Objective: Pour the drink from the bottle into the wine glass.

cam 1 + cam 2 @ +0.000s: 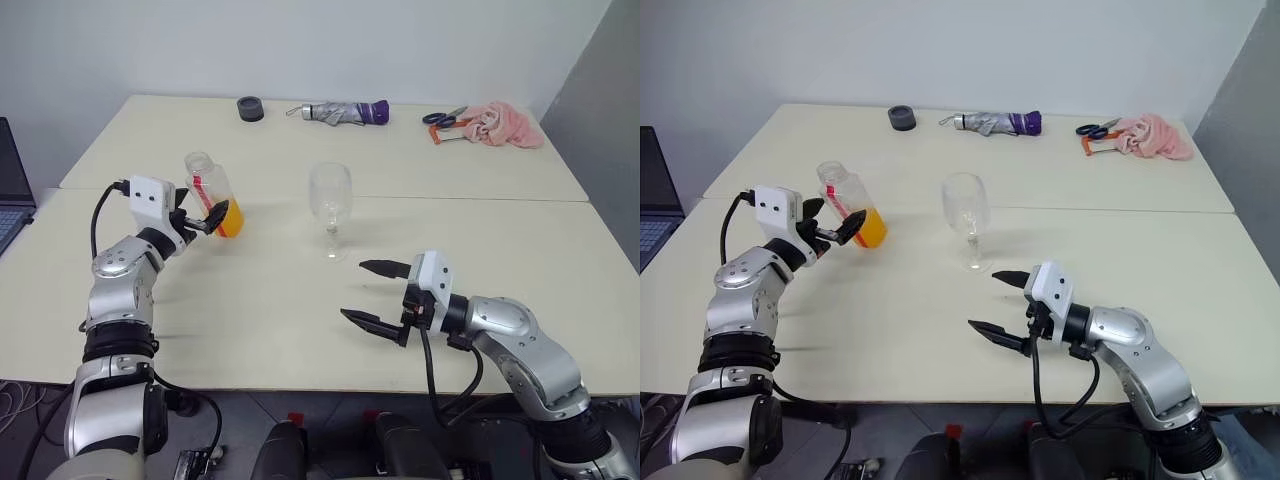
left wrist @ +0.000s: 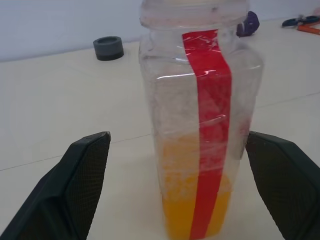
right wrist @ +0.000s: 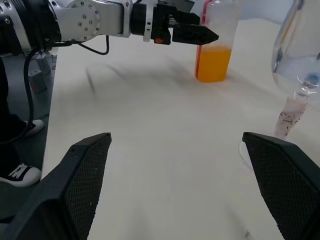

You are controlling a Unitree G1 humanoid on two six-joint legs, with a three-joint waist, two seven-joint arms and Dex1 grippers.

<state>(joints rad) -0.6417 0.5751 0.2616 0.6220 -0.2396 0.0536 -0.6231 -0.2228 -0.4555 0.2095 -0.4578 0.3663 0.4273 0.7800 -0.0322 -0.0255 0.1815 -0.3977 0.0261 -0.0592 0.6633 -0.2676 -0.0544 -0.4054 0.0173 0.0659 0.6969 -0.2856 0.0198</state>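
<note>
Two cream benches (image 1: 300,300) are standing pushed together, a seam running between them. A plain pale wall (image 1: 300,40) is rising behind the far bench, meeting a grey wall (image 1: 600,90) at the right. Soft, even light is falling across the tops. A laptop (image 1: 12,190) is sitting at the left edge.
</note>
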